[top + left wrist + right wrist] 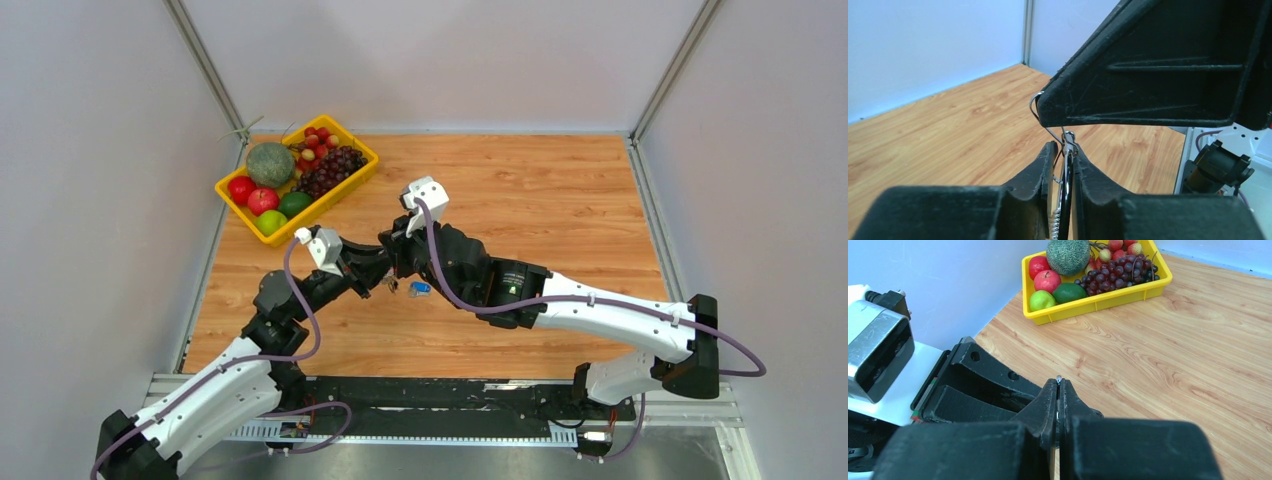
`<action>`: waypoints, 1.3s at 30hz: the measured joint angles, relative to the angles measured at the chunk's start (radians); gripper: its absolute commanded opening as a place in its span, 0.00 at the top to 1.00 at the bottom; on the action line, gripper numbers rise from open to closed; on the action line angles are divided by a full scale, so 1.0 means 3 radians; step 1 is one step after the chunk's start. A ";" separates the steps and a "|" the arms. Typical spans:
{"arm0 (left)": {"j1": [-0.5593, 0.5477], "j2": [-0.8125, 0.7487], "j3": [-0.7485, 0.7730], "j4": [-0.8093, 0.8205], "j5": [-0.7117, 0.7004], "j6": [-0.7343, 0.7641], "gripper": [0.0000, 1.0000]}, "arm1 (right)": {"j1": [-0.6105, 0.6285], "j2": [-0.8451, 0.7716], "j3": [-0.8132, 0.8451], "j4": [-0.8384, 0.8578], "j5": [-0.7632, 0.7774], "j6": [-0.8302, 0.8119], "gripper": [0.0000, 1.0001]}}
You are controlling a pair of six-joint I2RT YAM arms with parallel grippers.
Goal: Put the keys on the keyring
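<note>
My left gripper (1064,147) is shut on a thin dark-headed key (1066,185), seen edge-on between the pads with a bead chain beside it. A thin silver wire, the keyring (1034,106), runs from the key's top up behind the right gripper's black finger (1148,75). My right gripper (1058,382) is shut on a thin metal piece whose tip (1059,377) pokes out above the pads. In the top view both grippers meet tip to tip, left (378,268) and right (397,258), above the table. A blue-headed key (419,289) shows just below them; whether it hangs or lies I cannot tell.
A yellow basket (262,236) of fruit stands at the back left of the wooden table (560,200); it also shows in the right wrist view (1098,302). Grey walls close in the left, back and right sides.
</note>
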State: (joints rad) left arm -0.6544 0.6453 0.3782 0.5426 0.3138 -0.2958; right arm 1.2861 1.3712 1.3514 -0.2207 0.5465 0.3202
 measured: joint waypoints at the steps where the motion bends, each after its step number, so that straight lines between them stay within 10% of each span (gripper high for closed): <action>1: -0.0003 -0.0010 0.0000 0.0000 0.0008 -0.0001 0.89 | 0.0000 0.0000 0.0000 0.0008 0.0006 0.0000 1.00; 39: -0.0024 -0.0267 -0.0011 0.0001 0.0043 -0.0103 1.00 | 0.0121 -0.0239 -0.0175 0.0121 0.0075 0.0034 1.00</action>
State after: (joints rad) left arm -0.6617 0.5652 0.3748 0.5430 0.3267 -0.3267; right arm 1.3224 1.2995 1.2987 -0.1844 0.5690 0.3305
